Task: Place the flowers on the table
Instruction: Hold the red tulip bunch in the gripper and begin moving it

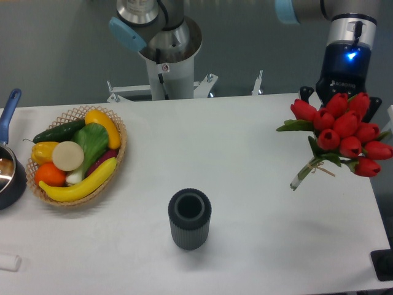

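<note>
The flowers point(341, 131) are a bunch of red tulips with green leaves and tied green stems, at the far right of the white table point(245, 184). The bunch is tilted, with the heads up and to the right and the stem ends point(297, 181) pointing down-left over the table. My gripper point(341, 101) comes down from above right behind the tulip heads, which hide its fingertips. It appears shut on the bunch just under the heads, holding it near the table's right edge.
A black ribbed cylindrical vase point(190, 218) stands at the front middle. A wicker basket of fruit and vegetables point(78, 157) sits at the left, with a blue pot point(7, 175) beside it. The robot base point(166, 55) is at the back.
</note>
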You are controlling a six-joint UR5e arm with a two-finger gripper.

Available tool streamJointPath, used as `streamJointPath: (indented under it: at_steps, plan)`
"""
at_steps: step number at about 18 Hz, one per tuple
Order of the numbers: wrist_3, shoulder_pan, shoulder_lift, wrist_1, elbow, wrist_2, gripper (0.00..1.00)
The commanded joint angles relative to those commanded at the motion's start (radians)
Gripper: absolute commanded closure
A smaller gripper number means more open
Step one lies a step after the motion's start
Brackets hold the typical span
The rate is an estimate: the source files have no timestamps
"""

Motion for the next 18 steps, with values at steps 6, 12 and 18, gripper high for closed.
streamJointPath:
  at_steps: [6,12,18]
  plan:
    - [0.006,0.000,0.005,0.000,-0.003,0.012,0.53]
    - [0.008,-0.002,0.023,-0.005,-0.014,0.072,0.53]
    - [0.025,-0.014,0.052,-0.006,-0.054,0.227,0.53]
